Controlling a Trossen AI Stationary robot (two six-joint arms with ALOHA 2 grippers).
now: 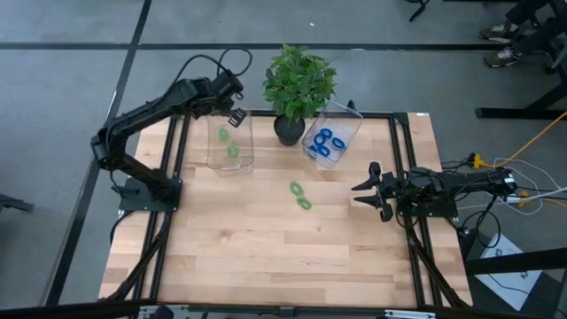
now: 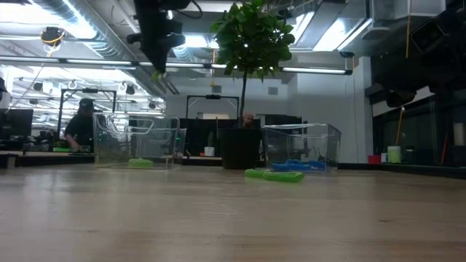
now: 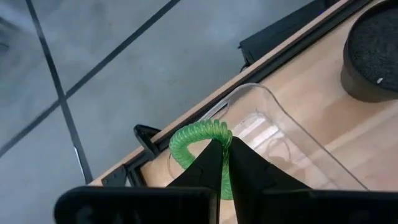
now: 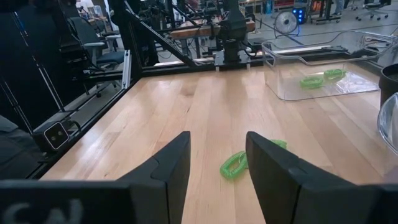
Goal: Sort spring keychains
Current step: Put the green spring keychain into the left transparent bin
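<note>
The left end effector, clamped on a green keychain, hangs directly above the left bin, so release drops straight down.

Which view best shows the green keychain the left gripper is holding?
Left wrist view: the green keychain sits pinched in the shut left gripper above the left bin. Low view shows only a green speck under the gripper; the high and right wrist views don't show it.

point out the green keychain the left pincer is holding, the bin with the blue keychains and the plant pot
green keychain [image 3: 198,135]: left wrist view, top of its coiled loop above the pincer tips.
bin with the blue keychains [image 1: 347,116]: high view, its far rim.
plant pot [image 1: 288,131]: high view, its dark side below the leaves.
</note>
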